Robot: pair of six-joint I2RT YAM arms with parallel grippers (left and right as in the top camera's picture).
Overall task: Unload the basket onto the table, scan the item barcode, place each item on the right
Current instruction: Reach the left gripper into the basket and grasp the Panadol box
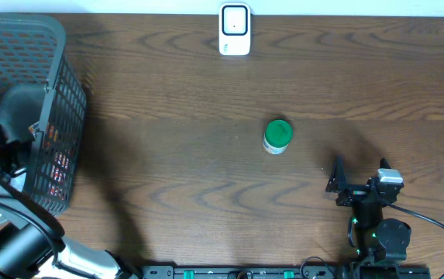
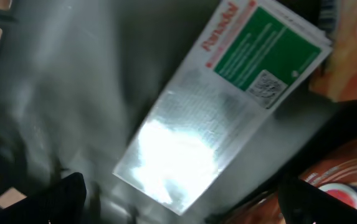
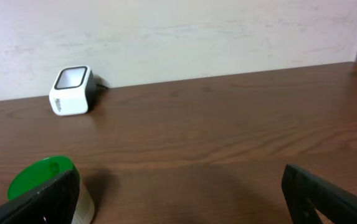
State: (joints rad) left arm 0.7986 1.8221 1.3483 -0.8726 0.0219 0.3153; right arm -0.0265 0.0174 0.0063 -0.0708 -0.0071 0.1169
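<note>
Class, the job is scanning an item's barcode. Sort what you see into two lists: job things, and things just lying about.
Job: white scanner; black basket; silver box with green label, inside the basket.

Lying about, probably: green-lidded jar on the table; orange packets beside the box.

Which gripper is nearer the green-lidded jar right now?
Right. The right gripper hovers open a short way from the green-lidded jar, toward the robot; the left gripper is inside the basket, far off to the left.
</note>
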